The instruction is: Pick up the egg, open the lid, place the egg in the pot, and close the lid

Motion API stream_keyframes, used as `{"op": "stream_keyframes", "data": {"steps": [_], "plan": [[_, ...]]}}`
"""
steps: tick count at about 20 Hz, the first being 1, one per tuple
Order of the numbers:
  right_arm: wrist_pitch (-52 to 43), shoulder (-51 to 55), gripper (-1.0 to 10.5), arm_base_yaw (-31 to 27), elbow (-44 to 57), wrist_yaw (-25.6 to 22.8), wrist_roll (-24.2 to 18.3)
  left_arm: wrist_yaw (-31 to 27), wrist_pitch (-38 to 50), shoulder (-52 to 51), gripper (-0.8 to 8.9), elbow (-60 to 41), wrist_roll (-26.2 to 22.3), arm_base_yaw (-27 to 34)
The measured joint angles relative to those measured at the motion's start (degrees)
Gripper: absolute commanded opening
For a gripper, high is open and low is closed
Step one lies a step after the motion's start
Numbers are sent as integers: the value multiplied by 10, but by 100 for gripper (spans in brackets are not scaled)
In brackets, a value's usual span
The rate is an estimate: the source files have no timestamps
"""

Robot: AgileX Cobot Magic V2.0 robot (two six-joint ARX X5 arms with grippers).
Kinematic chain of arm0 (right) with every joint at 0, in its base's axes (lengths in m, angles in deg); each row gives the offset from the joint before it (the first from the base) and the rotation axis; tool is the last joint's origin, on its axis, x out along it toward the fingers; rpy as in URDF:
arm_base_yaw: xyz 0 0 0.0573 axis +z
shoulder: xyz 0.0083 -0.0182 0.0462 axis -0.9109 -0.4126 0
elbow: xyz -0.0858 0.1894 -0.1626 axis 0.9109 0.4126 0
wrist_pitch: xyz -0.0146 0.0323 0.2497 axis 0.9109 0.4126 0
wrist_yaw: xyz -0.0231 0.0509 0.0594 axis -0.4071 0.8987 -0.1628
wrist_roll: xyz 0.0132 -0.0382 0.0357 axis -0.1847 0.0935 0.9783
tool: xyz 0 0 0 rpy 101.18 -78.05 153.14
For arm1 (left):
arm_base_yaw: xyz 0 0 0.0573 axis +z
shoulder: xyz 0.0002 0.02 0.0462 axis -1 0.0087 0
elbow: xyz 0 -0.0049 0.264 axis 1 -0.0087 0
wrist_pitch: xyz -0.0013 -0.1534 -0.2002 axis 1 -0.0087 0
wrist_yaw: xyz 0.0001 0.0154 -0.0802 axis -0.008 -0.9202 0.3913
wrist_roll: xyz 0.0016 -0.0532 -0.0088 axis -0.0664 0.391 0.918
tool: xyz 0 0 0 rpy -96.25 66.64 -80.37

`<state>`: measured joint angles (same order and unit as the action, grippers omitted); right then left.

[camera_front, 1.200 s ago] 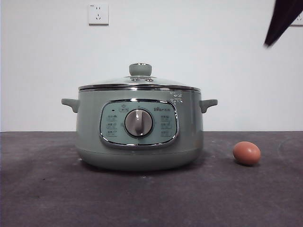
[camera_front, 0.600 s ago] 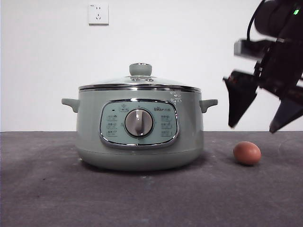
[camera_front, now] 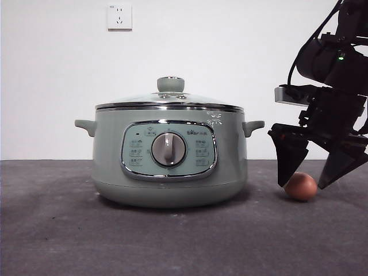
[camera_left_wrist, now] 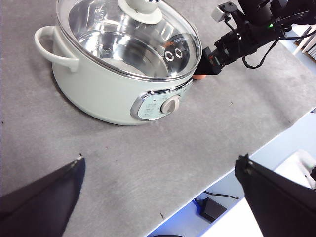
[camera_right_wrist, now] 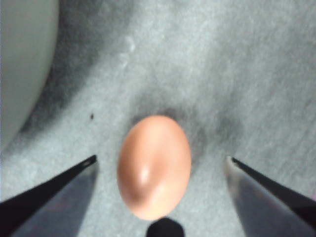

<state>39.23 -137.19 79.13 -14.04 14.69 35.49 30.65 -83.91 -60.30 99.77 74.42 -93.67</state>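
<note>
While lying ungrasped on the table (camera_front: 52,230), sitting closed: pot (camera_front: 169,172) under lid (camera_front: 169,99); beside it, egg (camera_front: 301,186) between spread jaws of right gripper (camera_front: 307,183); left gripper (camera_left_wrist: 163,197) waiting released; every step remaining.

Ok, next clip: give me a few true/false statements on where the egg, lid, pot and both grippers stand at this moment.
1. The lid sits closed on the pot. True.
2. The egg is already inside the pot. False: it lies on the table beside the pot.
3. The right gripper is open, a jaw on each side of the egg. True.
4. The right gripper has lifted the egg. False: the egg rests on the table, ungripped.
5. The left gripper grips the lid's knob. False: it is open, away from the pot.
</note>
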Motion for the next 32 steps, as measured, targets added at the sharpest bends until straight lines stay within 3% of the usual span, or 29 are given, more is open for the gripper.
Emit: {"op": "stream_keyframes", "data": {"steps": [3,6,9,17,22,25,32], "plan": [[-4,0,213,0,0,1,1,0,0,0,603,0,0,0],[0,0,180,0,0,2,2,0,0,0,603,0,0,0],[0,0,-17,0,-1,2,3,0,0,0,603,0,0,0],[32,29,-17,0,-1,0,22,-9,26,13,603,0,0,0],[110,190,-17,0,-1,0,24,-21,104,73,603,4,0,-5],[137,290,-17,0,-1,0,24,-43,150,136,604,29,1,-37],[207,464,-17,0,-1,5,32,-165,229,357,603,174,1,-168]]}}
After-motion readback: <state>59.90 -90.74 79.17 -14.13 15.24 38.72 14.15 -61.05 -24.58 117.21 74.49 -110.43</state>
